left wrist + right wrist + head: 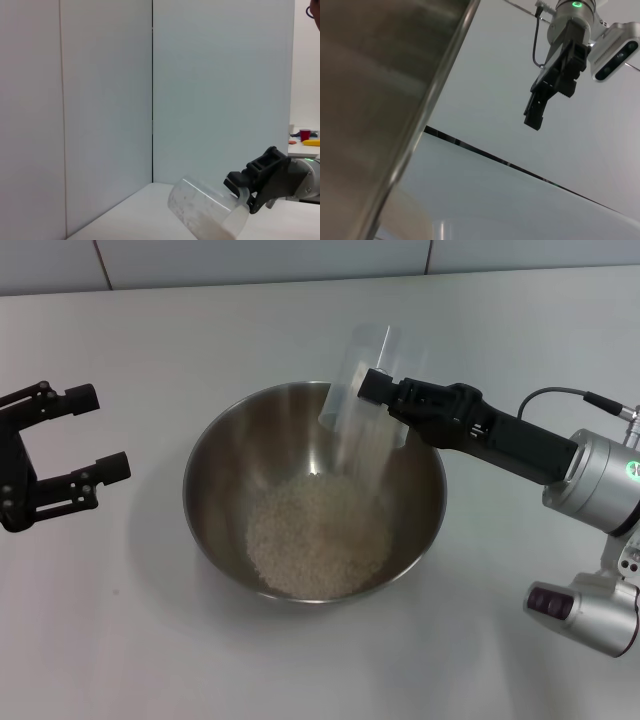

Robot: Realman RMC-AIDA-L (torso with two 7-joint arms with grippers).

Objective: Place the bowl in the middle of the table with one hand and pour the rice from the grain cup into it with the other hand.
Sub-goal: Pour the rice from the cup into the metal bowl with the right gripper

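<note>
Steel bowl [315, 502] sits mid-table [150, 660], catching rice [318, 536]. The right gripper [385, 390] clamps the grain cup [357, 375], tipped over the bowl's far rim so grains fall inside. The left gripper [100, 435] waits wide, empty, near the left edge.

Pale wall panels [105, 100]; red cup [304, 134], yellow item [312, 142] far off.

In the head view the right gripper [372, 388] has its far finger hidden behind the grain cup [357, 380], and its arm runs off the picture's edge. The left gripper [105, 435] is cut at the wrist. In the right wrist view the bowl [395, 100] shows only a blurred wall and rim, perhaps half.
</note>
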